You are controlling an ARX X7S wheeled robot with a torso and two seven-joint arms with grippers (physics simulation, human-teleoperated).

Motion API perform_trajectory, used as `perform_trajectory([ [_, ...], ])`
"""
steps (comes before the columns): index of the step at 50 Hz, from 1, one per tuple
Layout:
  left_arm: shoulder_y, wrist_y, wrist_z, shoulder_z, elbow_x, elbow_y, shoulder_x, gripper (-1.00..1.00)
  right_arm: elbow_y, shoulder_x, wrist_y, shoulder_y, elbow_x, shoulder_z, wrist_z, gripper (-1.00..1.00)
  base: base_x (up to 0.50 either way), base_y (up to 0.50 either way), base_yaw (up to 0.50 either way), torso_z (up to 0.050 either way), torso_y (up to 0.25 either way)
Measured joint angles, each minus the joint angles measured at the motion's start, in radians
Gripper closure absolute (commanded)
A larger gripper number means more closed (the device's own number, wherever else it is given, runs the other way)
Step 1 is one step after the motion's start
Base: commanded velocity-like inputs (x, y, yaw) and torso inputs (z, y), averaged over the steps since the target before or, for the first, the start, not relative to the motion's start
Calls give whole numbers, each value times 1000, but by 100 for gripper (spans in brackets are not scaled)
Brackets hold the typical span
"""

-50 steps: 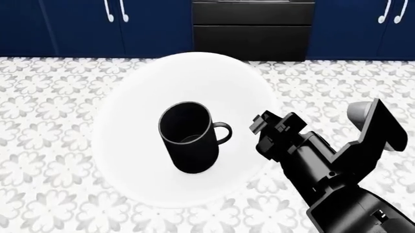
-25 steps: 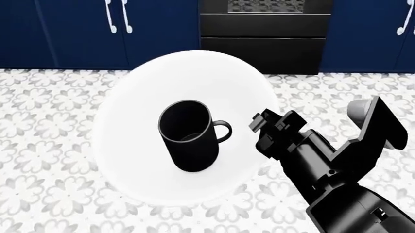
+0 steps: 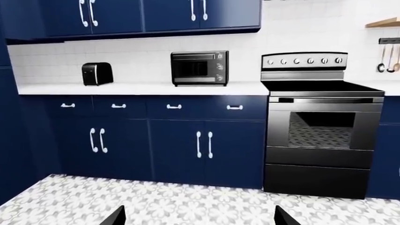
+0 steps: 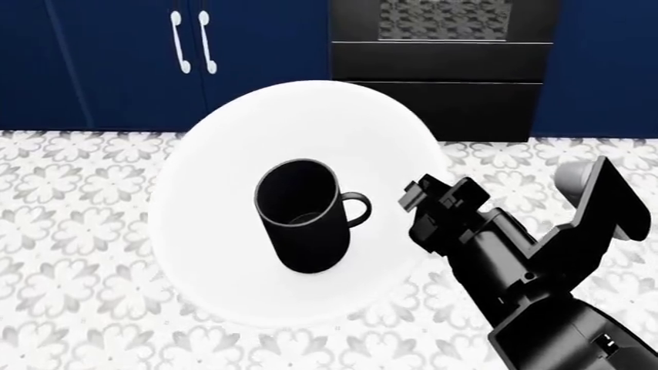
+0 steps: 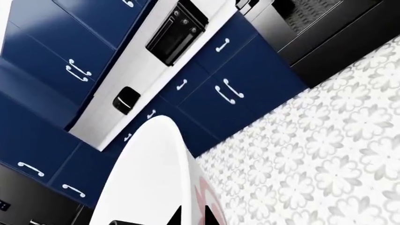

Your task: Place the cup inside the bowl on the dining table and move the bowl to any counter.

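The glossy white bowl (image 4: pixel 231 146) hangs above the patterned floor. The matte black cup (image 4: pixel 301 220) stands upright inside it, handle toward my right arm. My right gripper (image 4: pixel 414 197) is shut on the bowl's right rim. In the right wrist view the two fingertips of that gripper (image 5: pixel 194 218) pinch the bowl's (image 5: pixel 147 178) thin edge. My left gripper (image 3: pixel 196 218) is open with nothing between its tips, which point at the counter (image 3: pixel 137 88). The dining table is out of view.
On the counter stand a black toaster (image 3: pixel 97 73) and a toaster oven (image 3: pixel 200 68). A black stove (image 3: pixel 322 122) sits to their right. Navy cabinets (image 4: pixel 134 62) and the oven front (image 4: pixel 442 69) lie straight ahead across the floral tile floor (image 4: pixel 72 231).
The cabinets and oven have slid right and lower in the head view, and look nearer. The bowl, the cup and my right gripper keep their places relative to each other.
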State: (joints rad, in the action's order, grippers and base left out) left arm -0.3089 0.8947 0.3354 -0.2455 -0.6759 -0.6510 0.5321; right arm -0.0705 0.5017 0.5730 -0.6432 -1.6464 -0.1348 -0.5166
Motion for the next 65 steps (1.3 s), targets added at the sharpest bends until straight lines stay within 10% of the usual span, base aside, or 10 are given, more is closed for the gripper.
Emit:
perform_trajectory([
  [65,3,-16,16,19,-6,6,3,-100,-4,9,-3,-23,-18,-6,-16,100,500,186,0,0,2],
])
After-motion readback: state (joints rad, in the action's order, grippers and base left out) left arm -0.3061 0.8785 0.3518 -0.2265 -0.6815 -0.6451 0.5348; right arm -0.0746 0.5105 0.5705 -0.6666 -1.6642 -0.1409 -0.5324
